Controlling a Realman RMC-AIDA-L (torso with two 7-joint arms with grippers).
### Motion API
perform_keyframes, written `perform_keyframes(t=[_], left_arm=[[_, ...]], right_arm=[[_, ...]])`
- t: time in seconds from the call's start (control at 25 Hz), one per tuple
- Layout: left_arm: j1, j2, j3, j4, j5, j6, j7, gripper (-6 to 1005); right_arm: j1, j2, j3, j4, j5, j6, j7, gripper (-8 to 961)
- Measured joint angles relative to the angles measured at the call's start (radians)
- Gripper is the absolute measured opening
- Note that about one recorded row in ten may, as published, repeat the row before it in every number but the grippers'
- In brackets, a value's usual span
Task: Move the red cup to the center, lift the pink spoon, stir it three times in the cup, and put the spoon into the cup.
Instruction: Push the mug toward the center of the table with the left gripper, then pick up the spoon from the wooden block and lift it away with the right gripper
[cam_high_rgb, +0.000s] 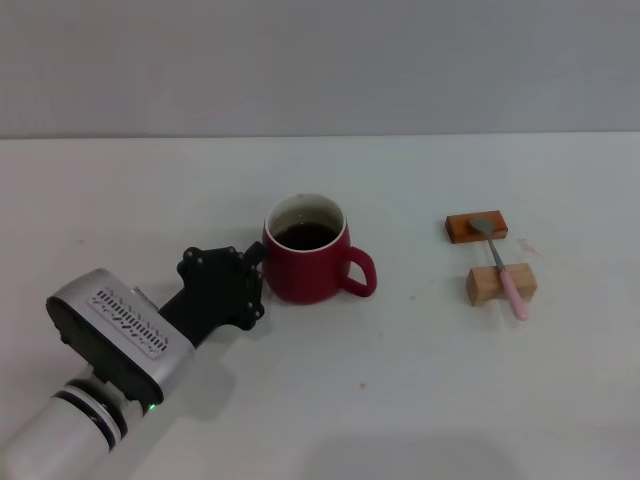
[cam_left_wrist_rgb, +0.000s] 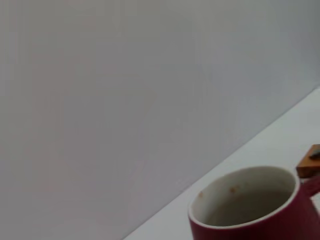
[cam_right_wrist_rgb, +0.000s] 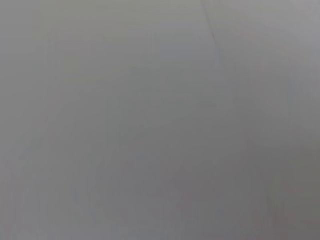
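Left gripper (cam_high_rgb: 255, 262) at red cup (cam_high_rgb: 306, 262), tabletop middle; finger spread not discernible. Pink spoon (cam_high_rgb: 503, 268) well apart, across two wooden blocks (cam_high_rgb: 500, 284). Probable hazard: spilled dark liquid from an abrupt shove.

head view: looks forward and down from above, over the white table (cam_high_rgb: 400, 400) to the grey wall.
left wrist view: sits low and close beside the red cup (cam_left_wrist_rgb: 255, 210), facing the wall.
right wrist view: only plain grey surface.
shared: red cup (cam_high_rgb: 308, 255), orange block (cam_left_wrist_rgb: 309, 162).
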Motion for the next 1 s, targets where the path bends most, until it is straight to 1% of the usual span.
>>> perform_keyframes(t=[0.04,0.16,0.32,0.4,0.44,0.52,0.56,0.6,0.64,0.68,0.72,0.76,0.8,0.84,0.88,1.0], left_arm=[[-0.002,0.000,0.013,0.000,0.002,0.002,0.000,-1],[-0.004,-0.001,0.015,-0.001,0.001,0.001,0.003,-1],[0.022,0.001,-0.034,-0.001,-0.004,0.006,0.009,-1],[0.049,0.003,-0.080,0.000,-0.004,0.025,0.009,-1],[0.080,0.004,-0.147,0.002,-0.005,0.047,0.007,-1],[0.080,0.004,-0.147,0.002,-0.005,0.047,0.007,-1],[0.118,0.005,-0.234,0.002,-0.007,0.068,-0.004,-1],[0.130,0.006,-0.263,0.002,-0.007,0.076,-0.009,-1],[0.142,0.006,-0.290,0.002,-0.007,0.083,-0.017,-1],[0.142,0.006,-0.290,0.002,-0.007,0.083,-0.017,-1],[0.158,0.007,-0.337,0.004,-0.007,0.100,-0.038,-1],[0.189,0.010,-0.433,0.012,-0.008,0.138,-0.113,-1],[0.189,0.010,-0.433,0.012,-0.008,0.138,-0.113,-1],[0.198,0.011,-0.460,0.016,-0.008,0.153,-0.144,-1],[0.204,0.012,-0.482,0.020,-0.008,0.164,-0.167,-1],[0.214,0.013,-0.543,0.063,-0.008,0.214,-0.264,-1]], right_arm=[[0.000,0.000,0.000,0.000,-0.001,0.001,0.000,696],[0.001,0.000,-0.001,0.000,-0.003,0.001,0.000,696],[0.002,0.000,-0.018,0.000,-0.004,0.001,0.000,696],[0.003,-0.001,-0.031,-0.001,-0.004,0.001,0.000,696],[0.005,-0.001,-0.040,-0.001,-0.004,0.000,0.000,696],[0.009,-0.003,-0.064,-0.002,-0.005,-0.001,0.000,696],[0.012,-0.003,-0.079,-0.001,-0.005,-0.003,0.000,696],[0.017,-0.003,-0.097,-0.001,-0.005,-0.005,0.000,696],[0.032,-0.003,-0.144,-0.001,-0.005,-0.009,0.000,696],[0.032,-0.003,-0.144,-0.001,-0.005,-0.009,0.000,696],[0.042,-0.004,-0.172,-0.001,-0.005,-0.010,0.000,696],[0.064,-0.005,-0.226,0.000,-0.005,-0.013,0.000,696],[0.064,-0.005,-0.226,0.000,-0.005,-0.013,0.000,696],[0.088,-0.006,-0.283,0.000,-0.005,-0.015,-0.001,696],[0.088,-0.006,-0.283,0.000,-0.005,-0.015,-0.001,696],[0.129,-0.004,-0.353,-0.002,-0.005,-0.005,-0.005,696]])
